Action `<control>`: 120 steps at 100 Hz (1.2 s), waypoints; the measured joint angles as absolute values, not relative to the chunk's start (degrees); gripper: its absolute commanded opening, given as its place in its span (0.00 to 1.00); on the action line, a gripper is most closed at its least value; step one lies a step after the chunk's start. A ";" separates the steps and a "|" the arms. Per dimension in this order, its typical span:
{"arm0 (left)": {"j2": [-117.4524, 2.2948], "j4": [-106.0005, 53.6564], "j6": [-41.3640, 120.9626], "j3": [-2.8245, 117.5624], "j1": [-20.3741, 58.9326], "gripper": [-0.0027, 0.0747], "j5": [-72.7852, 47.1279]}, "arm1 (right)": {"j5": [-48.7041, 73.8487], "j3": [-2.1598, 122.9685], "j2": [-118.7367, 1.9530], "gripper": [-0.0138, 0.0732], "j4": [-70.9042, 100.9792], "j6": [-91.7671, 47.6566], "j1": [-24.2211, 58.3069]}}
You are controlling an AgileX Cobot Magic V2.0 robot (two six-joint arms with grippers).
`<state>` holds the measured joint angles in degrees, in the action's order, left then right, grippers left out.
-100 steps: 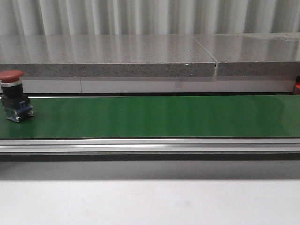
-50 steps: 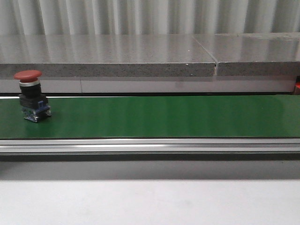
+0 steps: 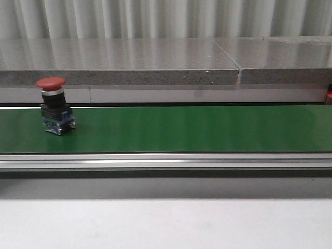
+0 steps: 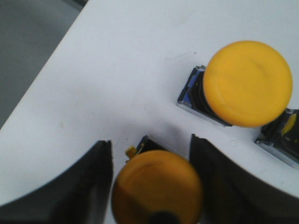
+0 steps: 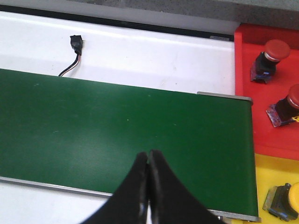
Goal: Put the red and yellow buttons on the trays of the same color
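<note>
A red button (image 3: 54,106) with a black and blue base stands upright on the green belt (image 3: 197,129), toward its left end. In the left wrist view my left gripper (image 4: 150,140) sits over a white surface, its dark fingers (image 4: 91,182) closing around a yellow button (image 4: 156,186). Another yellow button (image 4: 246,83) stands just beyond it, and the edge of a third (image 4: 285,140) shows beside that. My right gripper (image 5: 148,154) hangs shut and empty over the belt's end. Past that end lie the red tray (image 5: 243,93) and the yellow tray (image 5: 271,172).
Two red buttons (image 5: 268,58) (image 5: 289,105) stand on the red tray, and one yellow button (image 5: 287,200) on the yellow tray. A small black plug with a wire (image 5: 74,44) lies on the white strip behind the belt. A grey stone ledge (image 3: 155,62) runs behind the conveyor.
The red button has ridden the belt to the right, from the frame's left edge to well inside it. It stays upright.
</note>
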<state>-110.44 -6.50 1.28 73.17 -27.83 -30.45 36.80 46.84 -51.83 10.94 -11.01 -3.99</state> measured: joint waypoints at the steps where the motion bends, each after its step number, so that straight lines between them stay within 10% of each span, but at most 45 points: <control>1: -110.44 -6.45 1.28 73.29 -27.83 0.19 -30.45 | 36.80 46.84 -51.83 0.08 10.94 -11.01 -3.99; 14: -109.36 -6.35 1.28 73.41 -27.83 0.01 -31.83 | 36.80 46.84 -51.83 0.08 10.94 -11.01 -3.99; 120: -86.46 -5.40 1.64 64.92 -7.24 0.01 -40.78 | 36.80 46.84 -51.83 0.08 10.94 -11.01 -3.99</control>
<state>-86.46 -5.40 1.64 64.92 -7.24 -40.78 36.80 46.84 -51.83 10.94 -11.01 -3.99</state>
